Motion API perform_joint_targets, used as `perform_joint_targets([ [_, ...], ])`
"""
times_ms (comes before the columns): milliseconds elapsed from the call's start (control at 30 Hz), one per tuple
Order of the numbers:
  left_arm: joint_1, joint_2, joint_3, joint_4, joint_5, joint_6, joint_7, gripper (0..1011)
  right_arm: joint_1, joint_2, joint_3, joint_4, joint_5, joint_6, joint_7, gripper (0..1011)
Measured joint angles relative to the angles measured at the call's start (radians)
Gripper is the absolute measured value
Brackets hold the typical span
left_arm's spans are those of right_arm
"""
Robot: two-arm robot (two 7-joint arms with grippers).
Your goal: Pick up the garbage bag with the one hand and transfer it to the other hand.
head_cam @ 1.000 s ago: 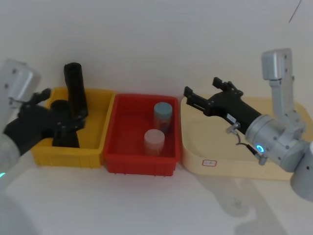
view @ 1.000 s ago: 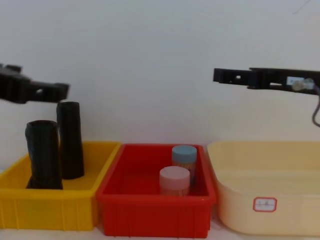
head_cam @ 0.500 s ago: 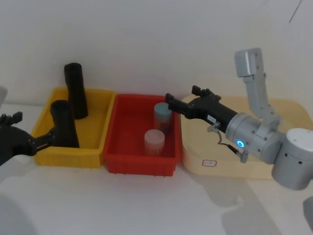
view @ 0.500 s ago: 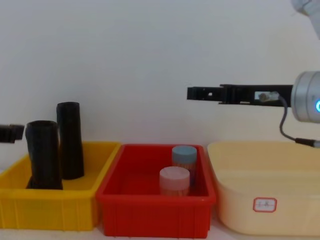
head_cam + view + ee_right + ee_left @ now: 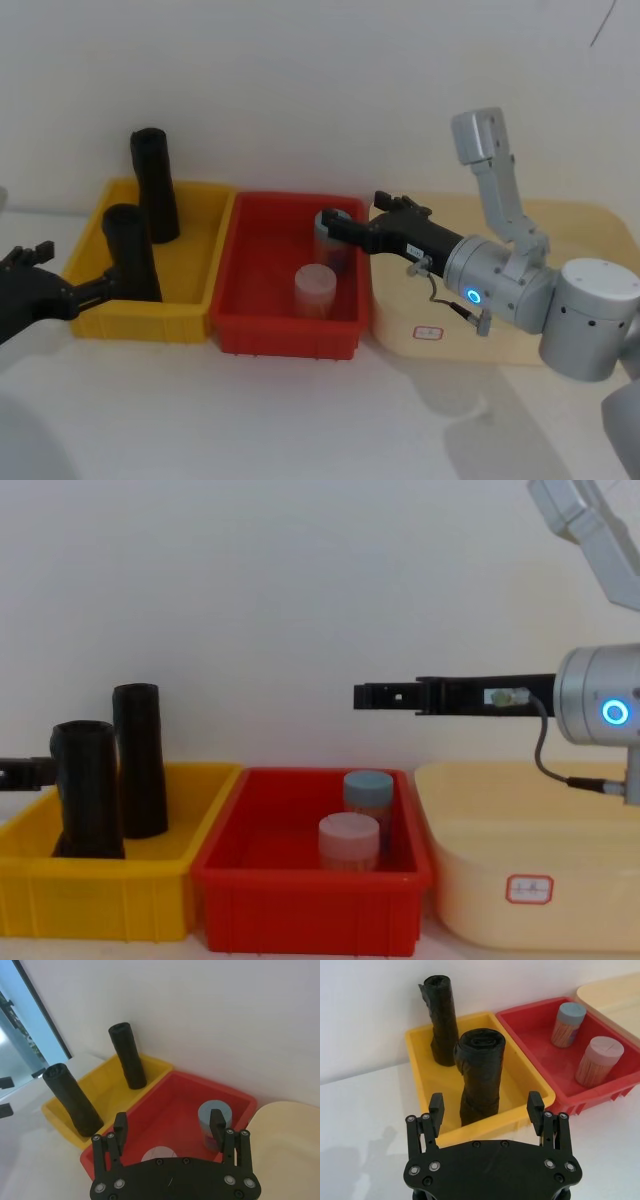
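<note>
The garbage bag is a black roll standing upright in the front of the yellow bin. A second black roll stands behind it. My left gripper is open at the bin's front left, a little short of the garbage bag and in line with it. Open too, my right gripper with the blue ring hovers above the red bin, its fingers empty.
The red bin in the middle holds a blue-lidded jar and a pink-lidded jar. A cream tray lies at the right. A white wall stands close behind the bins.
My left gripper has pulled back and down from above the front roll to the bin's front left. My right gripper has swung left from over the cream tray to above the red bin.
</note>
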Motion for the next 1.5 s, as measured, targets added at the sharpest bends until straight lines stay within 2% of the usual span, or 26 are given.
perform_joint_targets([
  [267,-0.068,-0.038,0.036,0.090,-0.009,-0.039,-0.018,1002,0.003,0.005,-0.010,0.010,0.012,0.011,0.008,999],
  [567,-0.126,-0.075,0.070,0.166,-0.008,-0.062,-0.012,1001,0.005,0.020,-0.011,0.012,0.029,0.024,0.021,1000],
  [1100,-0.246,-0.137,0.143,0.310,0.028,-0.084,-0.011,1002,0.015,0.034,-0.015,0.028,0.054,0.032,0.040,1000],
  [1500,-0.312,-0.182,0.176,0.391,0.056,-0.098,-0.004,1001,0.026,0.044,-0.019,0.044,0.071,0.035,0.053,1000],
])
